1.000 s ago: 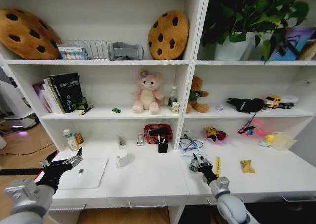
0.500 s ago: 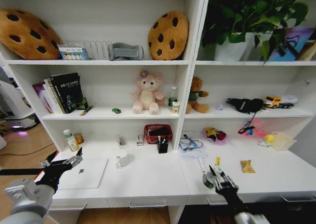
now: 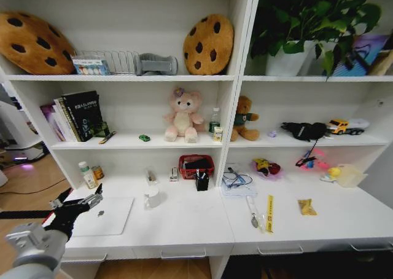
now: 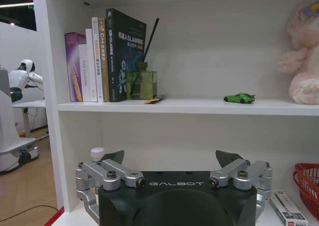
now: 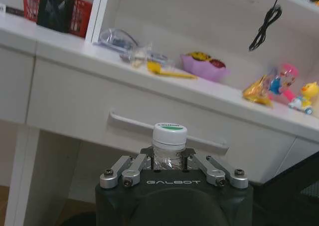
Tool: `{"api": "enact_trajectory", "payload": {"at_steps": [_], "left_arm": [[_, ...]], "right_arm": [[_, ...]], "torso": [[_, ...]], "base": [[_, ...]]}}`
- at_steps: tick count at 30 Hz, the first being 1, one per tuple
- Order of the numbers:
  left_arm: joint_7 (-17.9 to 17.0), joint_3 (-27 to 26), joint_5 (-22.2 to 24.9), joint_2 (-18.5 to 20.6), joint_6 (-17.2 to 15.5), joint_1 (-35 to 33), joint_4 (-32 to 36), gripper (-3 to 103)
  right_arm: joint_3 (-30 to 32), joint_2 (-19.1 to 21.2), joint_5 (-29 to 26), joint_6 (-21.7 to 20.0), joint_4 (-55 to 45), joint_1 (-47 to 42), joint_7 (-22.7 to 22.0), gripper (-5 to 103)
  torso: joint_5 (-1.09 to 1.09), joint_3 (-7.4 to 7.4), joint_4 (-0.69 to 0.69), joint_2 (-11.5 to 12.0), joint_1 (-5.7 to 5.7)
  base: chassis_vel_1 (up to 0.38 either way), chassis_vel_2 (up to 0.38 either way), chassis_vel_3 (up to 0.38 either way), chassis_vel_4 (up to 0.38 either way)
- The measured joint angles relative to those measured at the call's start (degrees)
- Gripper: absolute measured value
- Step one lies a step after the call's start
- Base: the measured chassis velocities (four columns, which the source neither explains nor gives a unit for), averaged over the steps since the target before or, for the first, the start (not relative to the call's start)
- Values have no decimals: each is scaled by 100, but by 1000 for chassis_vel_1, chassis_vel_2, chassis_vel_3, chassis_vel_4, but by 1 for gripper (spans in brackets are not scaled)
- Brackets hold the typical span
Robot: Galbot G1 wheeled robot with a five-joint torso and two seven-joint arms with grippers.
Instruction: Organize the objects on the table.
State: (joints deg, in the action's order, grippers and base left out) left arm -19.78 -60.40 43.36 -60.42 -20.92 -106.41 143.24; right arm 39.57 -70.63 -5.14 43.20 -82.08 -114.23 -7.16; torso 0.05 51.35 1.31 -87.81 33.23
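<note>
The silver laptop [image 3: 109,215] lies closed at the left end of the white table [image 3: 184,225]. My left gripper [image 3: 78,206] hangs open at the laptop's left edge, and its fingers [image 4: 115,157] are spread with nothing between them. My right gripper [image 5: 169,159] is shut on the small green-lidded jar [image 5: 169,134], held in front of the table's drawers and lower than its top. The tiny green toy [image 3: 144,137] is a car on the middle shelf, and the left wrist view shows the same green toy [image 4: 239,98]. A pen-like stick [image 3: 253,216] lies on the table's right half.
A white mug [image 3: 152,197], a red wire basket [image 3: 196,166] and a black pen holder [image 3: 202,181] stand mid-table. A yellow strip [image 3: 269,212] and an orange wrapper [image 3: 307,207] lie to the right. Two bottles [image 3: 89,175] stand at the back left. A drawer handle [image 5: 124,120] faces the right gripper.
My right gripper, with the jar in it, has drawn back off the table's front edge and dropped out of the head view. The left arm has stayed still.
</note>
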Motion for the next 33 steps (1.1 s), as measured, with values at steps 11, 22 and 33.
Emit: {"api": "enact_trajectory", "payload": {"at_steps": [11, 22, 33], "left_arm": [[2, 0, 0, 0, 0, 0, 0, 100], [2, 1, 0, 0, 0, 0, 0, 100], [2, 1, 0, 0, 0, 0, 0, 100]], "right_arm": [[-286, 30, 282, 284, 2626, 2031, 513, 26], [-453, -237, 463, 281, 3996, 3334, 842, 26], [-402, -400, 858, 269, 5227, 4411, 897, 26]], "torso": [[-6, 0, 0, 0, 2], [-6, 0, -2, 0, 2], [-5, 0, -2, 0, 2]], "base": [[0, 0, 0, 0], [0, 0, 0, 0], [0, 0, 0, 0]]}}
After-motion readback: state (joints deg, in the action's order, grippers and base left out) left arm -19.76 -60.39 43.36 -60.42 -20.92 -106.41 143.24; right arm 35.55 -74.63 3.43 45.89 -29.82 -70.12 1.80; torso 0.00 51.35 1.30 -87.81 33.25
